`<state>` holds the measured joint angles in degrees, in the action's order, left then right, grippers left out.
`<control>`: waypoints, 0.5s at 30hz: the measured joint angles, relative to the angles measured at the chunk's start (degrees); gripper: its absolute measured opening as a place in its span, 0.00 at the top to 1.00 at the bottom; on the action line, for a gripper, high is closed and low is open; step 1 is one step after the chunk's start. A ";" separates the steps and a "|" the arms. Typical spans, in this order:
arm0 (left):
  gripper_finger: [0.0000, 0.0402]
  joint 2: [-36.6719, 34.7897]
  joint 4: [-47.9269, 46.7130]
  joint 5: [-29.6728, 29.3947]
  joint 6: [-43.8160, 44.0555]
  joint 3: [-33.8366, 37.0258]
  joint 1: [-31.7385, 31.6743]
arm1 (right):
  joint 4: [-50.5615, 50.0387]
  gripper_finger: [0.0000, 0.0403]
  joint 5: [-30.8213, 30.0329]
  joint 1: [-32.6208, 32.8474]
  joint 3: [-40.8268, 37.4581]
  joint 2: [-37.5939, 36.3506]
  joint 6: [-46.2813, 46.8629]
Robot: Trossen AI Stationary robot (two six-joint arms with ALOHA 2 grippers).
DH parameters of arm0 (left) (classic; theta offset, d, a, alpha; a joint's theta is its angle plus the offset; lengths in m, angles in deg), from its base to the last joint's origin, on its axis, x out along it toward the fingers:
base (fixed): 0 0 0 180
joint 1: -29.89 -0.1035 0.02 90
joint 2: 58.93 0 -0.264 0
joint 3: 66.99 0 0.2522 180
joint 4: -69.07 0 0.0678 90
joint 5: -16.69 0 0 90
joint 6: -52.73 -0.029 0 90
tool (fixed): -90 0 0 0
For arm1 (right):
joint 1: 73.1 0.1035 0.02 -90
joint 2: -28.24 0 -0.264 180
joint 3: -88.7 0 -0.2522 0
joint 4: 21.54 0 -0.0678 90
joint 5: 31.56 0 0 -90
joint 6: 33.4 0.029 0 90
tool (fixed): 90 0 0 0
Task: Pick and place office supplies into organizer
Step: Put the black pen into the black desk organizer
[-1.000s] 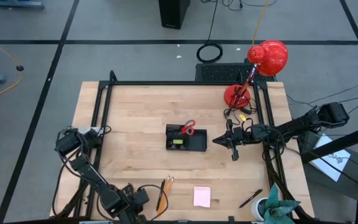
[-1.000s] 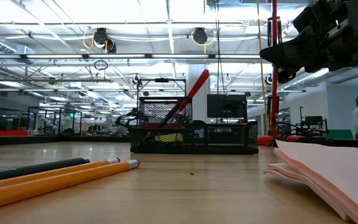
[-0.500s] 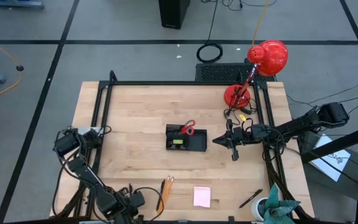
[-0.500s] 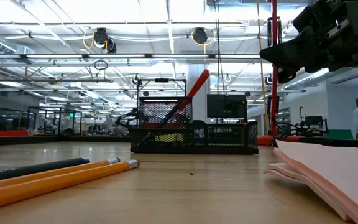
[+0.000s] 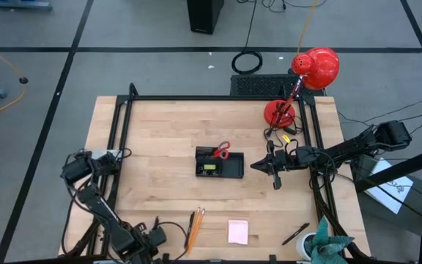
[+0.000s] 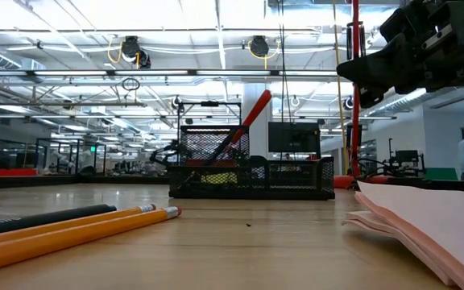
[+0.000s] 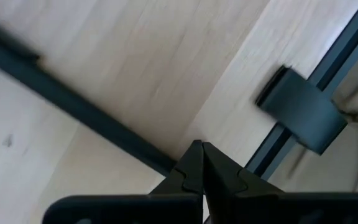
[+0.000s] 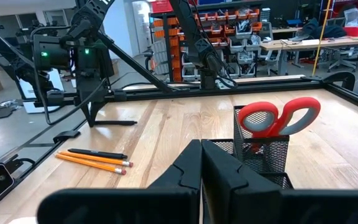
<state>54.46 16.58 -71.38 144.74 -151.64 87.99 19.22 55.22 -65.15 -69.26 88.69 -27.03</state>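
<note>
Jaws on both arms are sitting pressed together, nothing pinched in either. Right gripper (image 5: 275, 181) is hovering above the table (image 5: 160, 132) just beside the organizer's (image 5: 220, 166) right end, fingers meeting at a point in its own wrist view (image 8: 201, 163) and facing the mesh cup; in the low view it is hanging dark at the upper right (image 6: 413, 50). Left gripper (image 7: 201, 163) is parking at the near left corner of the table, down by the black frame rail (image 7: 73, 106), fingertips touching each other over bare wood; from above the arm's end is showing at the bottom edge (image 5: 141, 242), well apart from the organizer. Organizer is sitting near the middle of the table, red-handled scissors (image 5: 220, 152) standing handles-up in its taller section, something yellow (image 5: 209, 168) lying in a lower compartment. Scissors are also showing in the right wrist view (image 8: 277, 117) and leaning in the mesh in the low view (image 6: 244, 121). Pencils (image 5: 195, 224) are lying side by side with a dark pen near the front edge, just right of the left arm's end; in the low view they are running along the wood at the left (image 6: 79, 229). Pink sticky-note pad (image 5: 237, 232) is lying flat near the front edge, right of the pencils. Another dark pen (image 5: 295, 234) is lying at the front right corner. Red desk lamp (image 5: 306, 77) is standing at the far right corner.
</note>
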 joint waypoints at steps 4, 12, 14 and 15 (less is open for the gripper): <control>0.97 -0.04 -2.07 -0.31 1.71 -0.04 1.18 | -0.01 0.99 0.00 0.01 0.00 0.00 0.44; 0.99 -0.07 -4.21 -1.36 4.08 -0.04 2.52 | 0.00 0.99 0.00 0.00 0.00 0.00 0.44; 0.97 -0.07 -4.57 -1.60 4.54 -0.07 2.54 | 0.00 0.99 0.00 0.00 0.00 0.00 0.44; 0.97 -0.07 -4.68 -1.81 4.54 -0.07 2.54 | 0.00 0.99 0.00 0.00 0.00 0.00 0.44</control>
<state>54.39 11.89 -73.20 149.27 -151.71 90.53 19.22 55.22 -65.15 -69.26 88.69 -26.59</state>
